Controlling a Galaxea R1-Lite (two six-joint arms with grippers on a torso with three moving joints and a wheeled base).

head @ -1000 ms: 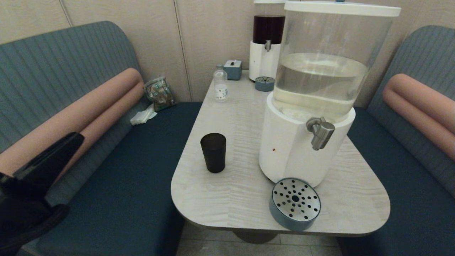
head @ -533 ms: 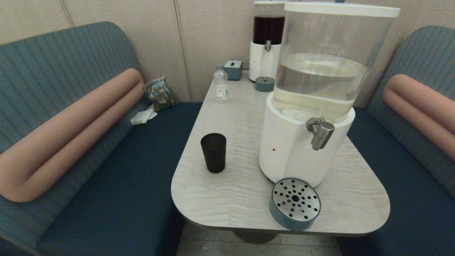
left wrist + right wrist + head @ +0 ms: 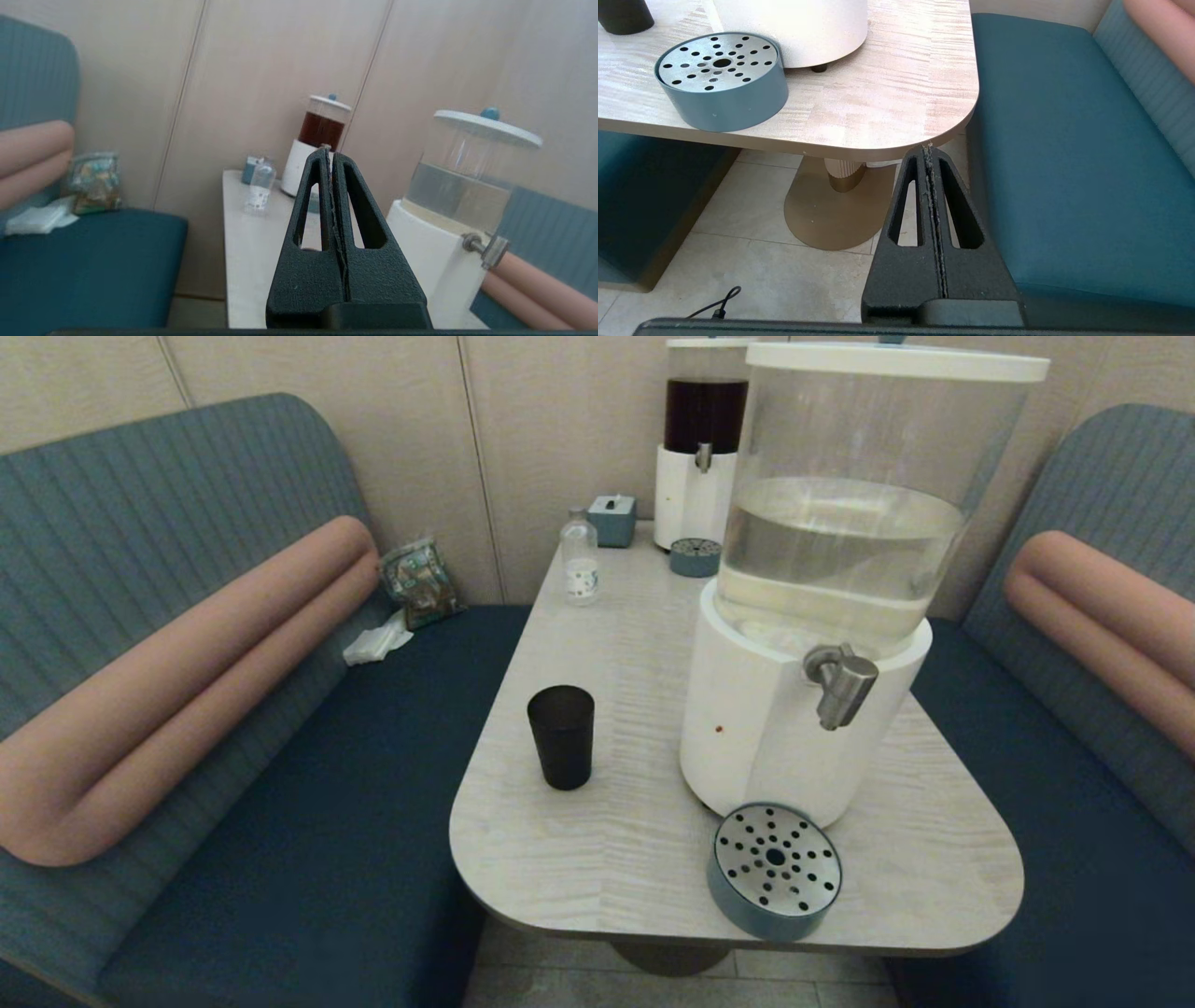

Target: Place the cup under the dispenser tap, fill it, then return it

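Observation:
The dark smoky-brown cup [image 3: 560, 735] stands upright on the table's left half, apart from the big dispenser [image 3: 822, 579] of pale liquid. The brushed-steel dispenser tap [image 3: 840, 681] juts from its white base, above and behind the round perforated drip tray [image 3: 775, 868]. Neither arm shows in the head view. In the left wrist view my left gripper [image 3: 328, 150] is shut and empty, held off the table's near left and pointing along it; the tap [image 3: 486, 246] shows to one side. My right gripper [image 3: 928, 148] is shut and empty, low beside the table's near right corner.
At the table's far end stand a small clear bottle [image 3: 580, 560], a blue tissue box [image 3: 611, 518] and the dark-liquid dispenser [image 3: 702, 457] with its own tray [image 3: 695, 557]. Blue benches flank the table [image 3: 560, 859]; a snack bag [image 3: 417, 581] lies on the left one.
The left arm, seen at the lower left of the head view a second ago, has drawn back out of that view. The cup and dispensers have not moved.

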